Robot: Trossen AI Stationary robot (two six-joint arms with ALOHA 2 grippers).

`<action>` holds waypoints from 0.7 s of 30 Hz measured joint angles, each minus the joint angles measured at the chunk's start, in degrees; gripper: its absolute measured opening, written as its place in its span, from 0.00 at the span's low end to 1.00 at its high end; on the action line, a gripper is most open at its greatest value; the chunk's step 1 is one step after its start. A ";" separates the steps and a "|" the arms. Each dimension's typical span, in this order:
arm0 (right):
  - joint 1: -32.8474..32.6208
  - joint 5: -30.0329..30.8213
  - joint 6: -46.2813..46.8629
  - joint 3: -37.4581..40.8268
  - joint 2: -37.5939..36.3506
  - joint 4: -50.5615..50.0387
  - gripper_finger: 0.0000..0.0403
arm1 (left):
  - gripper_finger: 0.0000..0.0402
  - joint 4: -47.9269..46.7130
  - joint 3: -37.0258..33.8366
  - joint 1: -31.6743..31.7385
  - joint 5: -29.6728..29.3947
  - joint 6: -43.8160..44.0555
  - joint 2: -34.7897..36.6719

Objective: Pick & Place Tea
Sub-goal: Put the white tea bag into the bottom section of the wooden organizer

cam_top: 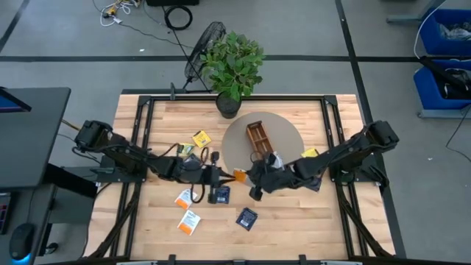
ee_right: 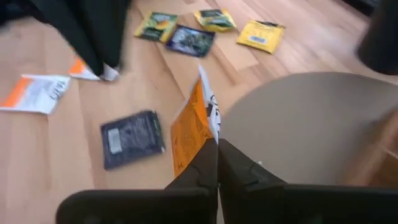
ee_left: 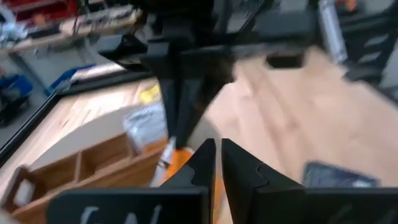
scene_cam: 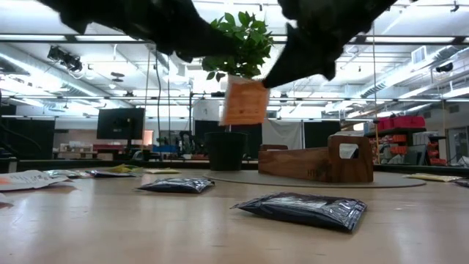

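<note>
The table (cam_top: pixel 294 221) is pale wood planking with visible grain, framed by dark metal rails. At its left part lie flat, crinkled foil sachets: two orange-and-white ones (cam_top: pixel 188 221), a yellow one (cam_top: pixel 201 138) farther back, and glossy navy ones (cam_top: pixel 246 218) toward the middle. The left gripper (cam_top: pixel 221 177) hangs above these sachets, its dark angular fingers (ee_left: pixel 205 163) nearly together with only a thin gap; whether they pinch the orange sachet's edge cannot be told. That orange-and-white sachet (ee_right: pixel 193 127) — thin, square, slightly bowed — hangs in the air between the two arms, clamped by one edge in the closed right gripper (ee_right: pixel 217 146), clear of the table. Just right of it lies a round beige mat (cam_top: pixel 291 132) carrying a long brown wooden compartment tray (cam_top: pixel 259 138). Behind the mat stands a leafy green plant (cam_top: pixel 234 59) in a dark pot — well apart from the sachets.
</note>
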State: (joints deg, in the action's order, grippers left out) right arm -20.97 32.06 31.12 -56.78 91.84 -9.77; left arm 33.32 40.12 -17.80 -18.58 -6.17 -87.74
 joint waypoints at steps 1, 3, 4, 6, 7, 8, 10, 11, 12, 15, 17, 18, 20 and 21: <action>-0.86 1.66 0.74 0.02 -0.15 -0.63 0.00 | 0.08 2.70 -1.39 -0.28 0.07 0.03 0.00; -2.50 4.21 2.38 0.02 -0.97 -2.91 0.00 | 0.08 8.63 -4.85 -0.64 0.14 0.47 0.00; -3.19 6.13 3.38 0.02 -1.34 -4.03 0.00 | 0.08 11.39 -6.46 -0.80 0.10 1.08 0.04; -4.37 9.82 6.06 0.02 -2.07 -6.91 0.00 | 0.08 16.63 -9.47 -1.19 -0.19 1.96 0.09; -4.70 11.49 7.85 0.02 -2.55 -9.15 0.00 | 0.08 18.61 -10.77 -1.44 -0.25 2.26 0.11; -5.11 13.31 9.94 0.02 -3.02 -11.11 0.00 | 0.08 19.89 -11.88 -1.74 -0.25 2.34 0.11; -5.85 17.22 15.28 0.00 -3.87 -15.75 0.00 | 0.08 21.60 -13.97 -2.15 -1.37 2.75 0.11; -6.33 18.96 18.65 0.00 -4.26 -18.90 0.00 | 0.08 22.77 -14.92 -2.37 -2.25 2.96 0.11; -6.71 20.45 21.86 0.02 -4.60 -21.46 0.00 | 0.08 24.19 -15.85 -2.51 -3.18 3.30 0.11; -7.82 23.98 32.05 0.00 -5.03 -29.09 0.00 | 0.08 28.89 -18.76 -2.85 -4.97 3.31 0.11; -8.07 24.35 37.76 0.00 -5.07 -32.59 0.00 | 0.08 32.19 -20.45 -3.04 -5.14 2.97 0.11; -8.10 24.06 40.55 0.00 -5.06 -34.57 0.00 | 0.08 33.78 -21.33 -3.10 -5.49 2.99 0.11; -8.30 23.42 44.20 0.02 -5.06 -36.81 0.00 | 0.08 37.32 -23.07 -3.07 -6.43 3.91 0.11; -8.40 23.44 45.76 0.01 -5.02 -37.63 0.00 | 0.08 38.76 -23.74 -3.02 -7.23 4.08 0.11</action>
State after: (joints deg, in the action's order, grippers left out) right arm -29.37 55.50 76.88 -56.77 86.82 -47.40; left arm 72.08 16.37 -20.82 -25.81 -2.10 -87.64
